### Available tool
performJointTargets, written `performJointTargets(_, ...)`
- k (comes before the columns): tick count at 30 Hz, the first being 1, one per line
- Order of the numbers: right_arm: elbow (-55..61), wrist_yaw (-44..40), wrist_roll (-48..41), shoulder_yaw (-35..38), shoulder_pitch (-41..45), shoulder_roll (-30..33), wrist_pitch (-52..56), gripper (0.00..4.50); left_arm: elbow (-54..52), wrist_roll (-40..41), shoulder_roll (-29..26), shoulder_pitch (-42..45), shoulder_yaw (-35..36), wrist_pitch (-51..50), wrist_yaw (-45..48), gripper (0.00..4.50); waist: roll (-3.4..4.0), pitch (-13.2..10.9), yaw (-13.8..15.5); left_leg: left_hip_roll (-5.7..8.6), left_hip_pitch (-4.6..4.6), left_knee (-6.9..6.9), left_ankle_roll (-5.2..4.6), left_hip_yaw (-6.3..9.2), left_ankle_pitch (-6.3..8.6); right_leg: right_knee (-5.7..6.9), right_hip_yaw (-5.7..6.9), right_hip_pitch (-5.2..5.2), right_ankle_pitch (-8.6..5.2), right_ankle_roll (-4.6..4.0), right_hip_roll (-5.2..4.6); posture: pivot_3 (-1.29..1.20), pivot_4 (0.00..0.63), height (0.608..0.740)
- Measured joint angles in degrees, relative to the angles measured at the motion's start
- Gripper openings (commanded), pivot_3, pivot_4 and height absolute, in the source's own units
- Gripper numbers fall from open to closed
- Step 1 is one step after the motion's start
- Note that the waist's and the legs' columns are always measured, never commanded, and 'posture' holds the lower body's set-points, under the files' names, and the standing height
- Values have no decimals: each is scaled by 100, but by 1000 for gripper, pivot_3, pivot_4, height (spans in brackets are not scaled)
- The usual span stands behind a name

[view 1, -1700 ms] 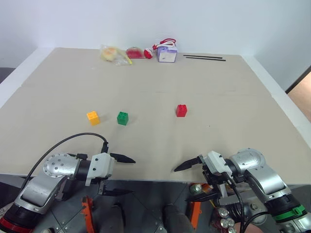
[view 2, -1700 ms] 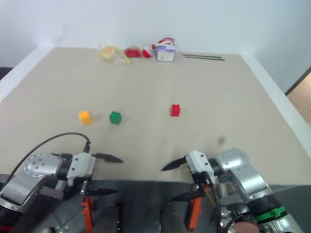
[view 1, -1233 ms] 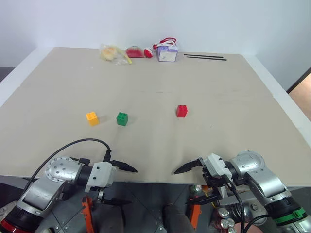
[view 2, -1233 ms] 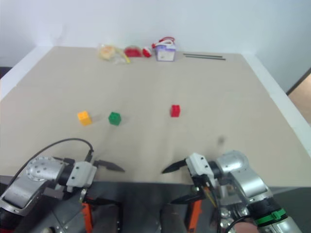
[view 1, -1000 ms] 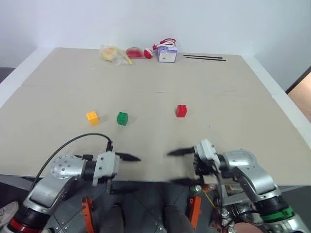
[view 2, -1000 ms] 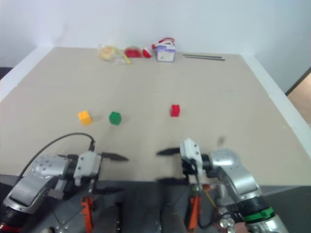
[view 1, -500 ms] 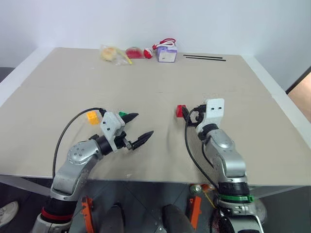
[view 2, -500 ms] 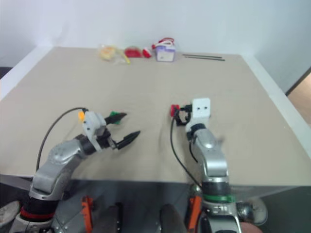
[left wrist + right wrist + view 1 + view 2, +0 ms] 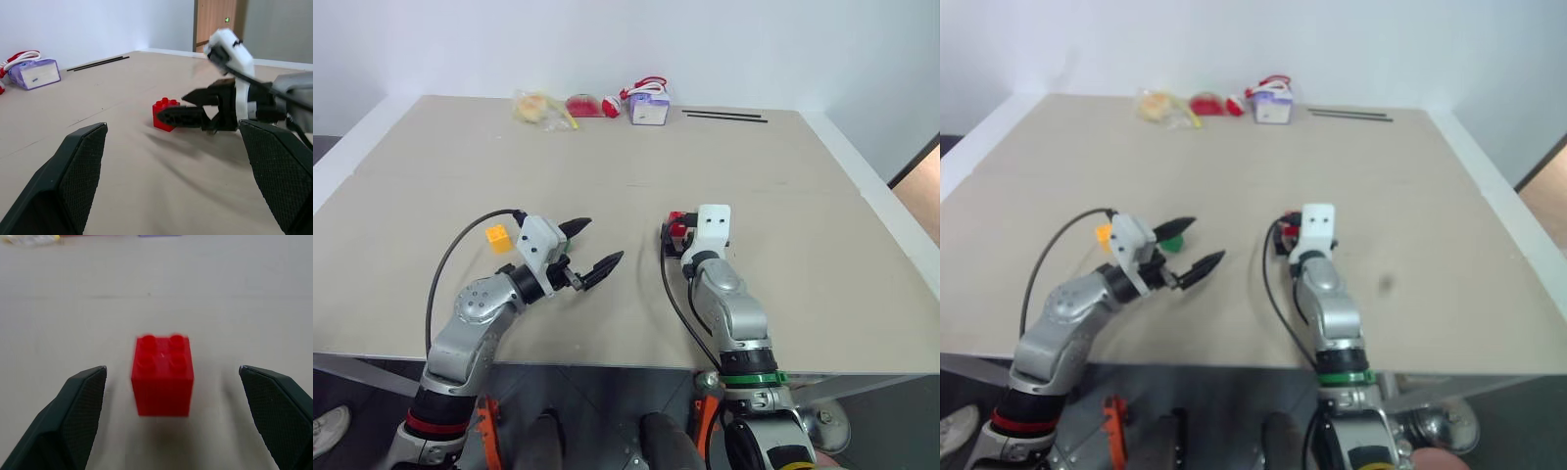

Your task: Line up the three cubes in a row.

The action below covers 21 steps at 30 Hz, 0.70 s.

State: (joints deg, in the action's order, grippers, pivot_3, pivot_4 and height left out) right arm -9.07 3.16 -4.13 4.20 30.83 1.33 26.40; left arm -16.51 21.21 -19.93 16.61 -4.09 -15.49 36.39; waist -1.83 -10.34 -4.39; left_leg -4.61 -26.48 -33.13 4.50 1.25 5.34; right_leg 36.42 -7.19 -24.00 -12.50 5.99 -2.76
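On table (image 9: 822, 196), red cube (image 9: 162, 374) btwn open R gripper (image 9: 171, 416) fingers, untouched

Beige table (image 9: 822, 245) bears red cube (image 9: 162, 374), yellow cube (image 9: 497, 235), purple-white box (image 9: 649, 108).

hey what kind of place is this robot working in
Probably a lab or test room, not a home: a big plain beige table against a bare white wall, small practice props like the red cube and yellow cube, and a wooden door beyond.
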Motion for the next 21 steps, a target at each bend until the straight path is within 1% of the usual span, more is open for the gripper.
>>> performJointTargets(1,-169,37,1,22,65,-28,-71,3979,6,0,7,17,2,0,-3,4500,0,0,-2,0,0,1,0,0,0,0,0,-1,0,0,0,0,150,738)
performJointTargets(2,-305,72,2,35,139,-45,-126,3808,11,0,21,41,1,0,-4,4500,1,0,-3,0,-1,1,0,0,0,0,0,-2,1,0,0,0,150,738)
performJointTargets(3,-404,84,2,47,196,-48,-185,3506,11,0,33,58,2,0,-4,4500,1,0,-5,0,-1,1,0,0,0,0,0,-1,1,1,0,0,150,738)
performJointTargets(6,-685,91,-4,81,387,-62,-401,2509,17,0,43,82,2,0,-6,4500,1,0,-8,0,-2,1,-1,0,-1,0,0,-1,0,2,1,0,150,738)
performJointTargets(8,-774,93,-4,95,432,-72,-504,1751,21,0,48,83,3,0,-6,4500,1,0,-10,0,-2,3,-1,0,-1,0,0,-1,-2,4,1,0,150,738)
performJointTargets(9,-832,99,-2,99,452,-76,-545,1435,23,0,58,85,3,0,-7,4500,1,0,-10,0,-2,4,-1,0,-1,0,0,-2,-2,4,1,0,150,738)
performJointTargets(10,-861,101,-3,101,461,-79,-580,1250,25,-1,65,88,3,0,-9,4500,1,0,-10,0,-2,5,-1,1,0,0,0,-2,-2,5,1,0,150,738)
performJointTargets(15,-919,72,-4,98,485,-66,-638,1254,29,-3,85,137,3,0,-16,4500,1,0,-10,0,-2,7,-1,1,-1,0,0,-4,-2,4,1,0,150,738)
performJointTargets(17,-911,-165,-46,80,484,38,-626,1254,25,6,78,134,1,-3,14,4500,1,-1,-10,0,-3,7,-1,1,-1,0,0,-4,-2,4,1,0,150,738)
performJointTargets(19,-857,-831,-249,21,484,367,-559,1254,-6,33,-14,102,-4,-15,122,4500,1,-1,-10,0,-3,7,-1,1,-1,0,-1,-3,-3,6,1,0,150,738)
performJointTargets(21,-726,-1860,-489,-188,480,922,-558,1254,-72,82,-244,-24,-12,-62,342,4500,8,-5,-10,0,-4,9,-1,-2,0,-1,-4,-5,-5,7,1,0,150,738)
